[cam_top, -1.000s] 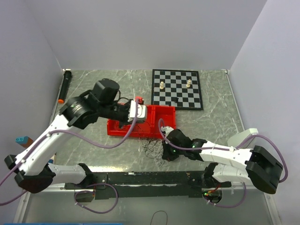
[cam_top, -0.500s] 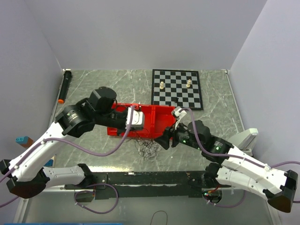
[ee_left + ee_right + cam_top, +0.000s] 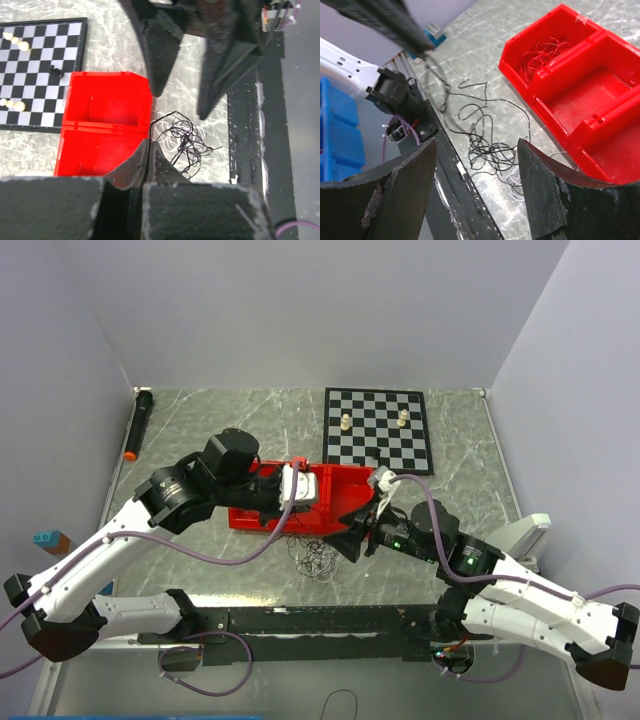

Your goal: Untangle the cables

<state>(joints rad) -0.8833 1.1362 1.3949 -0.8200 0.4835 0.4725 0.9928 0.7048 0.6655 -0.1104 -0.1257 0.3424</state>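
Note:
A tangle of black cables [image 3: 318, 558] lies on the marble table in front of the red bin [image 3: 345, 475]. Faint white cables [image 3: 171, 141] lie under it, and red cables [image 3: 540, 54] sit in one compartment of the bin. My left gripper [image 3: 149, 144] is shut at the bin's front edge. A black strand [image 3: 151, 126] rises from its tips and runs into the tangle. My right gripper [image 3: 477, 145] hangs open high above the table and touches nothing; from above it [image 3: 352, 540] sits right of the tangle.
A chessboard [image 3: 378, 430] with a few pieces lies behind the bin. A black marker [image 3: 138, 425] rests by the left wall. The black base rail [image 3: 320, 620] runs along the near edge, close to the tangle. Blue bins [image 3: 337, 135] stand off the table.
My right gripper was shut low at the tangle. It has lifted, swung in over the bin's corner and opened. The tangle shifted slightly left. The left gripper stayed shut.

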